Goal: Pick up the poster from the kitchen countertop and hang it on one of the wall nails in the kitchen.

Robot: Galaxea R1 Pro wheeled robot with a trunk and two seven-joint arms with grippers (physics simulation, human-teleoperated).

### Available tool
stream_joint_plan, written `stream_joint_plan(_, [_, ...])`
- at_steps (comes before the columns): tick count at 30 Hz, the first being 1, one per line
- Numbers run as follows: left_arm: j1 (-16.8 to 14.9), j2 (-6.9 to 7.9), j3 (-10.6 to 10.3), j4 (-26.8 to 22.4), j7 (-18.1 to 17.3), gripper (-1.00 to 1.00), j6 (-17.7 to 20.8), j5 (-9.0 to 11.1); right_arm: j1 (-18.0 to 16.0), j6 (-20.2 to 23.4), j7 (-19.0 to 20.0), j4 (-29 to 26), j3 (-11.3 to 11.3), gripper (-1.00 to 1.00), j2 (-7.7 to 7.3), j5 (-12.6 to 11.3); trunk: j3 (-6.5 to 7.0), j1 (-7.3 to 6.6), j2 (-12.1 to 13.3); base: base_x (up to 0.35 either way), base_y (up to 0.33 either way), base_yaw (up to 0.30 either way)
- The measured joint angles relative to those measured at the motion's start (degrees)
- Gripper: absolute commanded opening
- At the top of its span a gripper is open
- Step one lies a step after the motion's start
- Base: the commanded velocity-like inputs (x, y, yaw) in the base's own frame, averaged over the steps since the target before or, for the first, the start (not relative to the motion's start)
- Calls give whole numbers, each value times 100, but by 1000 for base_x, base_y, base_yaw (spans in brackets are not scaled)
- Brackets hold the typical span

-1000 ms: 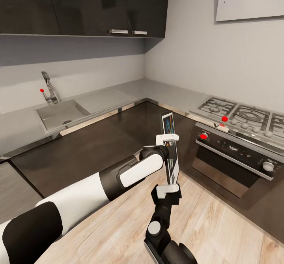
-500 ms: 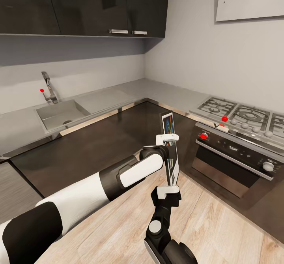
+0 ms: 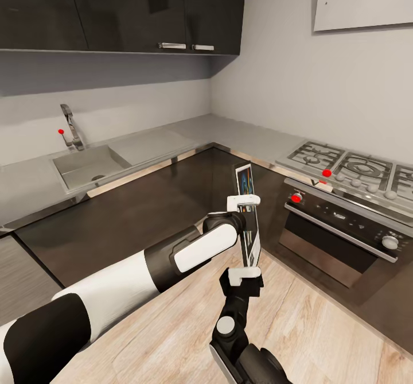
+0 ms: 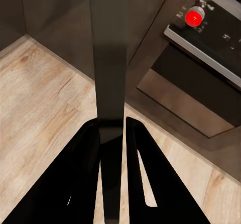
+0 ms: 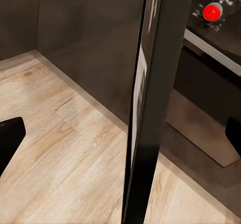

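The tall thin Star Wars poster with a black frame and white border (image 3: 248, 212) is up in the air, above the light wooden floor (image 3: 321, 326), in front of the dark cabinet fronts. It stands upright and shows edge-on, so only a thin strip of its picture can be seen. The left gripper with white fingertips (image 3: 244, 202) is closed tight on the poster near its middle. In the left wrist view its two black fingers (image 4: 85, 169) press on both sides of the dark frame (image 4: 109, 58).

The right gripper (image 3: 245, 275) sits at the poster's bottom edge. In the right wrist view its dark fingers (image 5: 10, 136) are spread wide, well apart from the frame (image 5: 155, 108), which runs between them without touching.

The smooth pale grey L-shaped countertop (image 3: 229, 131) runs along both walls behind. A steel sink (image 3: 86, 166) is set into its left part. A black oven with one red knob and one silver knob stands under the right part.
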Motion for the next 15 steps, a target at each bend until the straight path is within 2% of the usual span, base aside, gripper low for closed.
stream_joint_plan(15, [0,0,0,0,0,-100,0,0,-9,-5,0,8,-9,100,0,0,0,0,0,0,0,0])
